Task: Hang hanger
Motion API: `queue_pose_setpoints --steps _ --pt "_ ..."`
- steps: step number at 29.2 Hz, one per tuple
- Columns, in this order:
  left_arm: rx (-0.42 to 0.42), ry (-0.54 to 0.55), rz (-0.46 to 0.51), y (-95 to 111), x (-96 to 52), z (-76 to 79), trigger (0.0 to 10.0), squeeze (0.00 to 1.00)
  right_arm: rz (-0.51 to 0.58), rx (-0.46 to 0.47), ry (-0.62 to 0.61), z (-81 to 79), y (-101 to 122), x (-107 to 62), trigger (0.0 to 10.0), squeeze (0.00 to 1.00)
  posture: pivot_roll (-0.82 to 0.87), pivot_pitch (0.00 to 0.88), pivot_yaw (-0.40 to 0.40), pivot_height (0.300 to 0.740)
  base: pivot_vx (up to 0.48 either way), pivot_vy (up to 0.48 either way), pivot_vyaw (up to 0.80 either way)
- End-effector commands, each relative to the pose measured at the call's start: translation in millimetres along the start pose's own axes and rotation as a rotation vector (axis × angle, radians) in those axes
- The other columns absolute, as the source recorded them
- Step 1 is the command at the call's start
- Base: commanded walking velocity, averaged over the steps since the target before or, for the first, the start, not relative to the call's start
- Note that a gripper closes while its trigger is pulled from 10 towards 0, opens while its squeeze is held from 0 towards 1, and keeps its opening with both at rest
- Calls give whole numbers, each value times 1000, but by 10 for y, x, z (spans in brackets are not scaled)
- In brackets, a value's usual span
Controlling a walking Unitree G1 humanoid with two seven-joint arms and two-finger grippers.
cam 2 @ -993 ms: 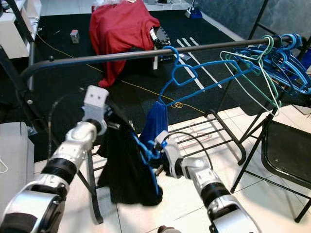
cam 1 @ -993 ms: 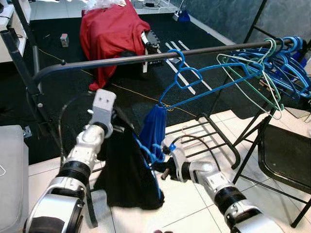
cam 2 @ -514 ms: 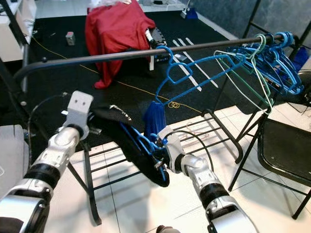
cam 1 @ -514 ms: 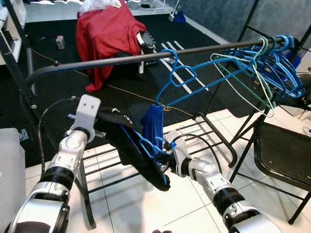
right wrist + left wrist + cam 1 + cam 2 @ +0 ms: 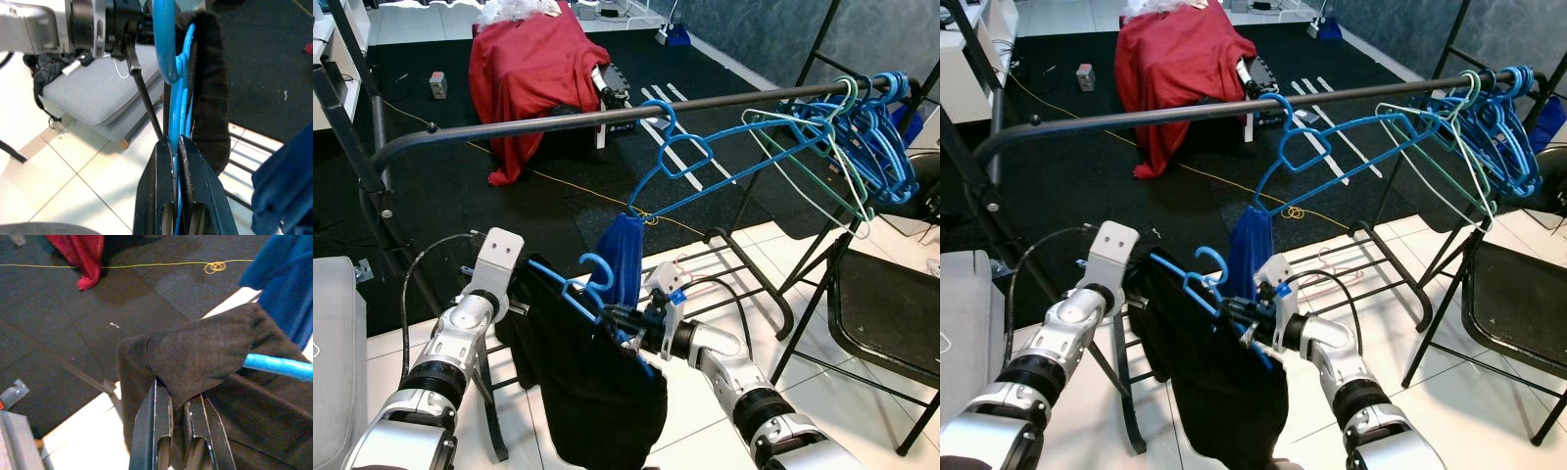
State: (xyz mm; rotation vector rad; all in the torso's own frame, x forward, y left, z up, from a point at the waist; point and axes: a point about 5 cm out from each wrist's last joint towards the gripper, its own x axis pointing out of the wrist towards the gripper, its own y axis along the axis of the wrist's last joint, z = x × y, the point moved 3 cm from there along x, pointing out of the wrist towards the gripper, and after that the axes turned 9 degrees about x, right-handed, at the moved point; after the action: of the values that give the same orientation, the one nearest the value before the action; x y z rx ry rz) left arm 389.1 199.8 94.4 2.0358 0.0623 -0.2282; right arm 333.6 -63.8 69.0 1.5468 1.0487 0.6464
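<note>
A blue hanger carries a black garment that hangs low in front of the dark clothes rail. Its hook points up, well below the rail. My right gripper is shut on the hanger's blue wire just under the hook, seen in the head view at the right gripper. My left gripper is shut on the garment's shoulder at the hanger's left end, where blue wire pokes out. On the rail another blue hanger holds a blue garment.
A bunch of blue and green hangers crowds the rail's right end. A black folding chair stands at the right, a grey cushion at the left. The rack's lower bars run behind my arms. A red cloth lies on the black mat beyond.
The hanger has turned hook-up and the black garment, stretched sideways half a second ago, now drops straight down. My left arm has come lower and closer to the right gripper.
</note>
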Motion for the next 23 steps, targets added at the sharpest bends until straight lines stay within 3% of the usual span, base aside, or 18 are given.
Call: queue_pose_setpoints --steps 1,4,7,12,14,15,16,20,23 --pt "-25 -53 41 84 14 94 0 0 56 -33 -79 79 87 -18 0 0 -118 115 -37 740 0 0 0" --pt "-34 -79 53 111 16 138 0 0 88 -46 -122 116 112 -39 0 0 -119 113 -36 740 0 0 0" --pt "-140 -99 112 247 5 242 0 0 178 -60 -277 239 171 -127 0 0 -115 108 -39 740 0 0 0" --pt "-156 -102 123 261 -10 264 0 0 186 -109 -300 258 206 -150 0 0 -111 106 -41 740 0 0 0" --pt "-153 -98 89 136 -53 302 0 0 338 -323 -231 -118 818 -347 0 0 -111 97 -48 740 0 0 0" --pt "-153 -98 89 136 -53 302 0 0 338 -323 -231 -118 818 -347 0 0 -111 97 -48 740 0 0 0" --pt "-145 -96 66 68 -69 316 0 0 371 -390 -209 -315 972 -433 0 0 -113 97 -49 740 0 0 0" --pt "-134 -93 15 -67 -93 359 0 0 402 -402 -183 -474 1056 -449 0 0 -117 96 -51 740 0 0 0" --pt "-112 -115 8 -87 -99 422 0 0 360 -325 -98 -558 1007 -386 0 0 -129 90 -43 740 0 0 0"
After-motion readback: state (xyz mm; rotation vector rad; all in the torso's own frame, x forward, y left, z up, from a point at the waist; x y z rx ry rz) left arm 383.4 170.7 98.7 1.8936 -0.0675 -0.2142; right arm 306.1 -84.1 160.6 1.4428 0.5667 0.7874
